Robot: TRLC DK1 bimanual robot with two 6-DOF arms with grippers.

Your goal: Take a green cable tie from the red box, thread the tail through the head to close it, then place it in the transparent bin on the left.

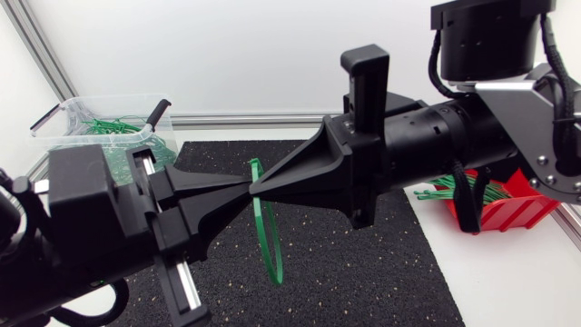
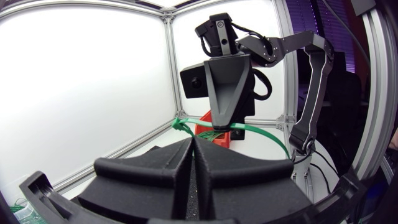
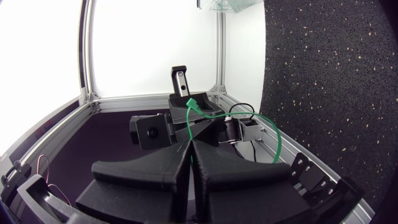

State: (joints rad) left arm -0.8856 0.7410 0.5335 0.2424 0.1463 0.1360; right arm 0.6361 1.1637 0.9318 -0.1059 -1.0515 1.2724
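Head view: the left gripper (image 1: 243,189) and right gripper (image 1: 260,186) meet tip to tip over the black mat (image 1: 363,272); the green cable tie (image 1: 270,241) hangs there as a loop; the transparent bin (image 1: 54,113) and red box (image 1: 522,209) each hold more ties.

Left wrist view: the left fingers are pressed together; the tie (image 2: 267,135) arcs just ahead of their tips - whether they pinch it, I cannot tell.

Right wrist view: the right fingers pinch the strap (image 3: 261,120) - it curves up and round from their tips.
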